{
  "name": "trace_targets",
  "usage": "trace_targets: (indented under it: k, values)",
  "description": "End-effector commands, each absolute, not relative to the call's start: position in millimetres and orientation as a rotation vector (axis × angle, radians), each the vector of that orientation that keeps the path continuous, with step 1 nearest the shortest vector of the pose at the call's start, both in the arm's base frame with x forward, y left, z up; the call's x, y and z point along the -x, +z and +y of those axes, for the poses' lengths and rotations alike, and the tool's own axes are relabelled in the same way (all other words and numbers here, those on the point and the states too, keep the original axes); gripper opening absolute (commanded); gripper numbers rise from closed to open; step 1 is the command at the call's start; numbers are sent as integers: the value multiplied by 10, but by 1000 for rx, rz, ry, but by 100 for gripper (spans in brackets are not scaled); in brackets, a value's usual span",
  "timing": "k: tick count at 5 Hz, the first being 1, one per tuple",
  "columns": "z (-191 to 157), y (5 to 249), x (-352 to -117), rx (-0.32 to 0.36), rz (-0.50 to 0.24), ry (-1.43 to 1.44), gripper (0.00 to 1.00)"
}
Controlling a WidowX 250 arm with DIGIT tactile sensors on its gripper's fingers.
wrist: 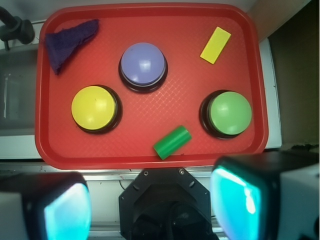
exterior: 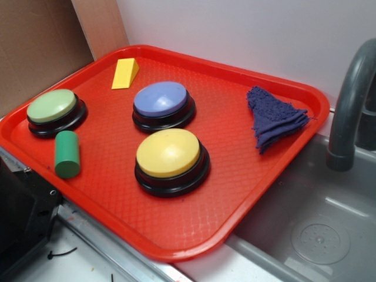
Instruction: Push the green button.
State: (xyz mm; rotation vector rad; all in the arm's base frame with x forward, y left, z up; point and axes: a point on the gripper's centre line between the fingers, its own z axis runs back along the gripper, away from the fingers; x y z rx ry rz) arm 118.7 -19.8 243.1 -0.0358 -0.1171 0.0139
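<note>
Green button on red tray beside green cylinder | claw fingers apart, empty

The green button is seen as a round, pale-green plastic dome seated on a black circular base. It is set upright and flat, with nothing touching its dome. In the exterior view it is found at the left; in the wrist view, right of centre.
</note>
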Motion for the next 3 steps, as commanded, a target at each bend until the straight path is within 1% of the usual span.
trace_targets:
  k: [1, 2, 3]
  values:
    - [-198, 2431, -1187, 36, -117, 14, 100]
    - [303, 2020, -1194, 84, -56, 212, 100]
    - [744, 1705, -1176, 25, -56, 461, 100]
